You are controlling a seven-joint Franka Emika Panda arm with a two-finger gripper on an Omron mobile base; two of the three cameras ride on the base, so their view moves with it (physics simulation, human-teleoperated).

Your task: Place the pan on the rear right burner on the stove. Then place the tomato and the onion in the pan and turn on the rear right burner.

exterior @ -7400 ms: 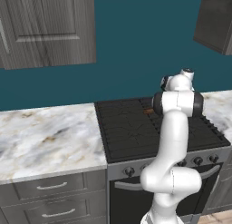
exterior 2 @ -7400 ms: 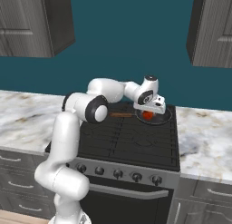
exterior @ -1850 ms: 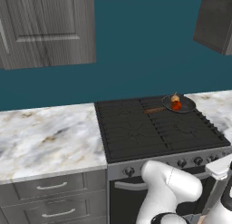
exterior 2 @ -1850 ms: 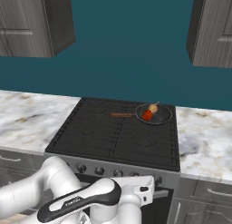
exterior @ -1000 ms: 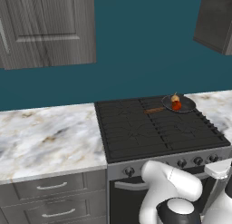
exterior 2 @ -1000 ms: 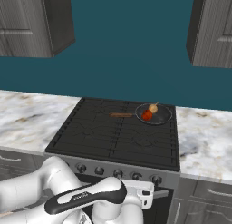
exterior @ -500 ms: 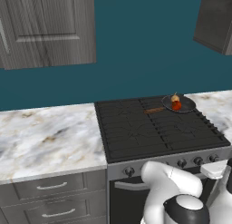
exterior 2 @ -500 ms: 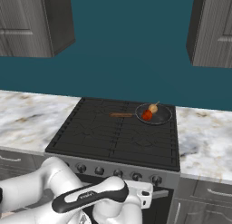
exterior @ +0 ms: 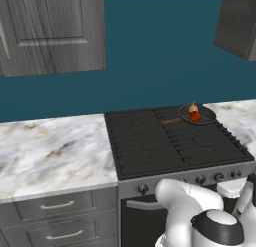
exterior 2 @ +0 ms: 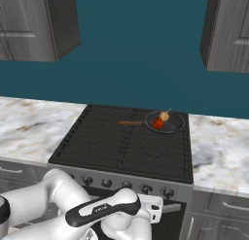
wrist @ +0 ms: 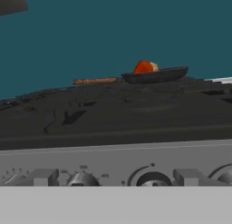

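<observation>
The black pan [exterior 2: 174, 124] [exterior: 205, 115] sits on the rear right burner [exterior 2: 168, 133] of the stove [exterior 2: 121, 146] [exterior: 175, 146], its wooden handle [wrist: 95, 81] pointing left. Inside it lie the red tomato [exterior 2: 157, 123] [exterior: 195, 116] [wrist: 142, 67] and, just behind, the tan onion [exterior 2: 164, 116] [exterior: 193, 109] [wrist: 154, 66]. My arm is folded low in front of the stove. My gripper [wrist: 117, 177] is open at the level of the knob row, fingertips wide apart and empty, with two round knobs between them, one left and one right of centre.
Round knobs [exterior 2: 126, 185] [exterior: 210, 178] line the steel stove front above the oven handle. Marble counters flank the stove on the left [exterior: 50, 151] and right [exterior 2: 219, 146], with drawers below. Dark cabinets hang above on both sides.
Since the oldest frames the arm has come down from over the pan to the stove front. Over the last second it has only crept slightly; the jaws stay open.
</observation>
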